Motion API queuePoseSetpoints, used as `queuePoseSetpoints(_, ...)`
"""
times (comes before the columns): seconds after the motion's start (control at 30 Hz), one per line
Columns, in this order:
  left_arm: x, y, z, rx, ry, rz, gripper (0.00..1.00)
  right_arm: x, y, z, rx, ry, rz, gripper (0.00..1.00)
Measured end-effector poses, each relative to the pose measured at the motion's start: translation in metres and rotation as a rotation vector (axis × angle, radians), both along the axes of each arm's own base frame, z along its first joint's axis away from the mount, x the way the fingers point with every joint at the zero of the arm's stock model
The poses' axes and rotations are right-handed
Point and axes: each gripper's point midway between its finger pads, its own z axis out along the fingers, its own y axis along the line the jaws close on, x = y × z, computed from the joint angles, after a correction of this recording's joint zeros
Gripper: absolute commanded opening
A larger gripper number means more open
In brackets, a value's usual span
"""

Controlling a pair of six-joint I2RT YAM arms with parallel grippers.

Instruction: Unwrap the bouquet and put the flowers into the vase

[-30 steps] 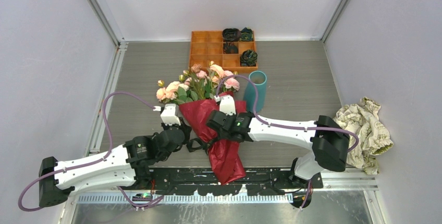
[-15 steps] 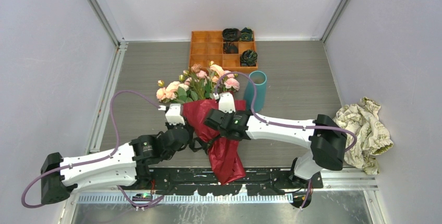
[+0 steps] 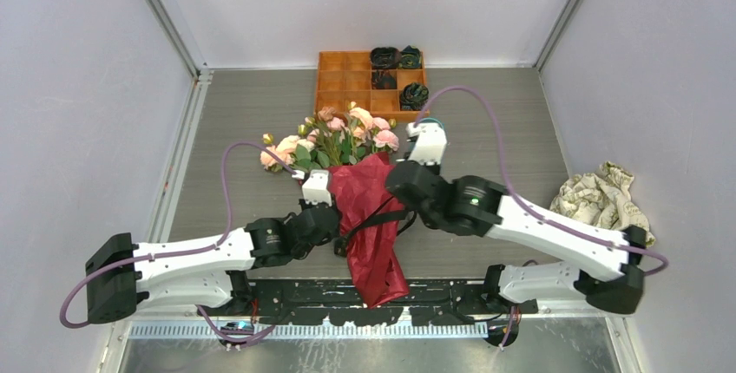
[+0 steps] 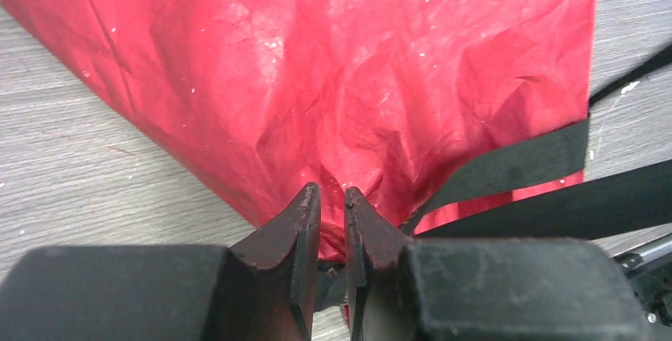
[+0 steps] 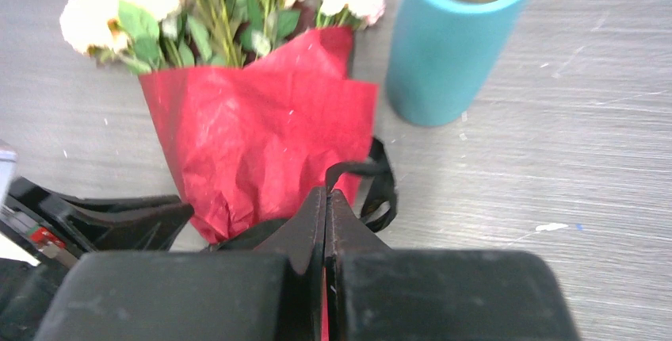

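Found bouquet [image 3: 360,191] lying on bench [image 3: 503,130], with flowers [image 3: 334,139] pointing away and vase [image 5: 456,47] upright just beside. Saw left end effector [image 4: 332,198] slightly open above paper [image 4: 357,79] at its narrow part, and right end effector [image 5: 326,198] pressed together, apparently on ribbon [image 4: 507,165]. Judged as risks: tearing thin paper by pulling against a ribbon perhaps not yet loose; dragging whole bouquet into vase and tipping it; losing ribbon, as held only at the very tips

Across the gray table [image 3: 495,130] from me sits an orange tray [image 3: 347,87], dark coiled bundles [image 3: 414,95] in four compartments; a crumpled cream cloth [image 3: 603,206] lies at my right.
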Motion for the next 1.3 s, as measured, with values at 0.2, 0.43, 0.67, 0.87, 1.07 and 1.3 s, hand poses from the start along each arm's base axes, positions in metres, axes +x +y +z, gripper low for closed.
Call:
queuePoseSetpoints(0.2,0.002,-0.015,0.008,-0.021,-0.01,-0.034,0.22,-0.011,-0.076,0.044,0.084,-0.116,-0.148,0.01)
queuePoseSetpoints(0.43,0.003,-0.034,-0.001,0.007,0.017,-0.083,0.24,-0.031,-0.163,0.073,0.19,-0.215,-0.319,0.01)
queuePoseSetpoints(0.67,0.001,-0.062,-0.005,0.026,0.051,-0.164,0.3,-0.041,-0.218,0.097,0.235,-0.299,-0.455,0.12)
queuePoseSetpoints(0.87,0.0,-0.081,-0.004,0.042,0.066,-0.236,0.39,-0.044,-0.231,0.095,0.229,-0.314,-0.487,0.54)
queuePoseSetpoints(1.07,-0.001,-0.081,0.005,0.08,0.056,-0.272,0.51,-0.043,-0.228,0.086,0.186,-0.306,-0.476,0.59)
queuePoseSetpoints(1.3,-0.015,-0.061,0.036,0.083,0.022,-0.345,0.56,-0.039,-0.214,0.074,0.15,-0.286,-0.444,0.6)
